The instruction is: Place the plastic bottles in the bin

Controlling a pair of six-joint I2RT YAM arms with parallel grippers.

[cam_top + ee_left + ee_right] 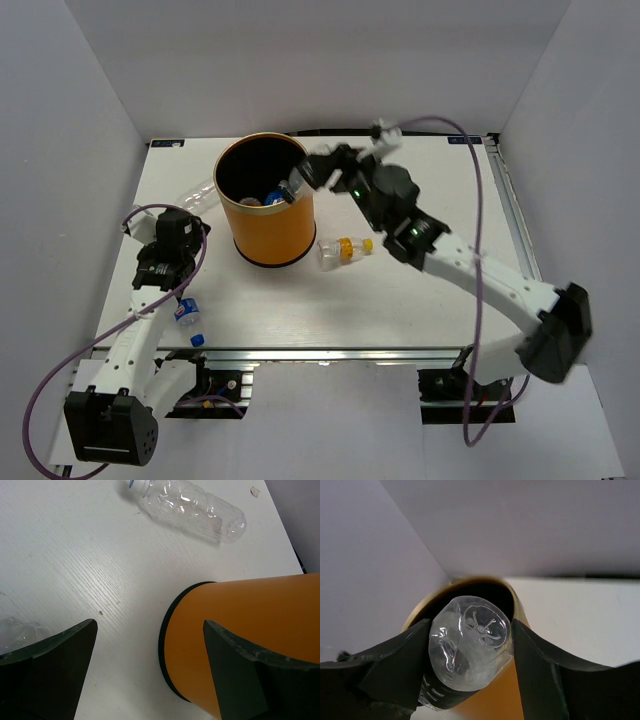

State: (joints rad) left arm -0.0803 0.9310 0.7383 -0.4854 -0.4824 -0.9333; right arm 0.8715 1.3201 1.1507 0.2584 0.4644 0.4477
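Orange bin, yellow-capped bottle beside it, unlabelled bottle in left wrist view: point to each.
Orange bin (270, 225), top view, orange side wall.
Yellow-capped bottle (335, 250), top view, clear body.
Unlabelled bottle (195, 512), left wrist view, ribbed middle.

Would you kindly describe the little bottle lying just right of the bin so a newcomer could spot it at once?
Find the tall orange bin on the white table. Just right of its base, a short clear bottle lies on its side. Its yellow cap sets it apart: the long clear bottle and the blue-capped bottle lie left of the bin.
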